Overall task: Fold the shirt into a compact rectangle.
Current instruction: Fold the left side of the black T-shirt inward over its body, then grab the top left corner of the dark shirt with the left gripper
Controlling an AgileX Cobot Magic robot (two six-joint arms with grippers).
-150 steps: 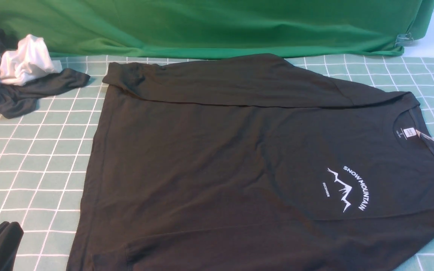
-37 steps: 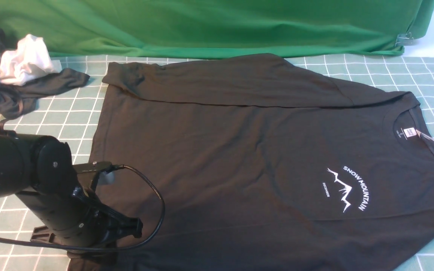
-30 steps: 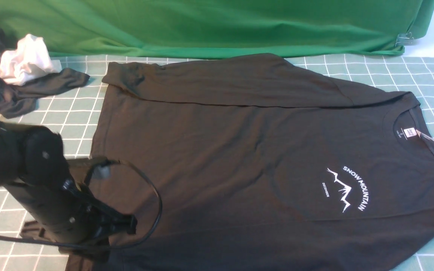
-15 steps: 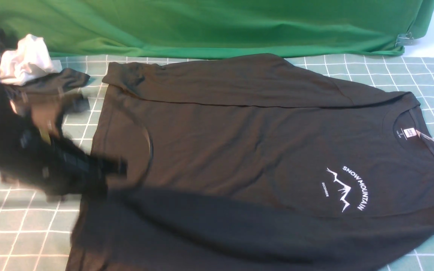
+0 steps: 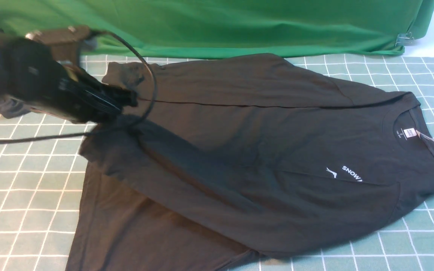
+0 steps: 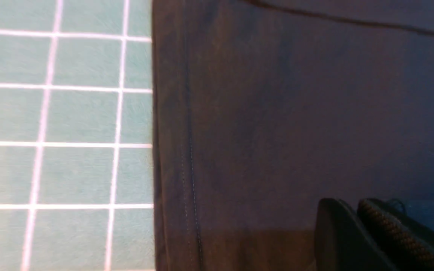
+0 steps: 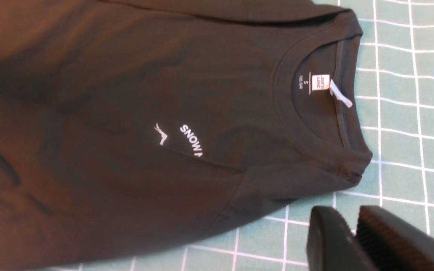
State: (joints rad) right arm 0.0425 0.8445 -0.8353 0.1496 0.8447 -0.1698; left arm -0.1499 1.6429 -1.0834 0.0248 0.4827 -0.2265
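Across the counter [image 5: 21, 188], covered in pale teal with a white grid, the shirt [image 5: 239, 124] takes up most of the middle. Its collar points to the robot's right and its hem to the left. A green backdrop cloth [image 5: 217, 26] hangs along the far edge, and its foot touches the counter just beyond the shirt.

The shirt's far side is turned inward in a long strip. Its near sleeve is raised and drawn slantwise over the body toward the far left corner. That leaves a single flat layer on the counter at the near left.

The left arm [image 5: 21, 82] is blurred in the front view and reaches in above the far left of the shirt. A black cable [image 5: 153, 86] loops off it. The left claw [image 6: 353, 206] is pressed together, and the lifted fabric rises to its tip, so it appears to pinch the near sleeve by its cuff.

The right claw [image 7: 354, 216] shows only in its own wrist view. It hovers over bare counter just beside the shirt's near shoulder edge. Its fingers sit close together with nothing between them.

The white chest print [image 5: 347, 171] is half covered by the folded layer, with only "SNOW" and one peak showing. A white neck label [image 5: 411, 133] lies inside the collar. A small metal clip [image 5: 403, 37] holds the backdrop at the far right.
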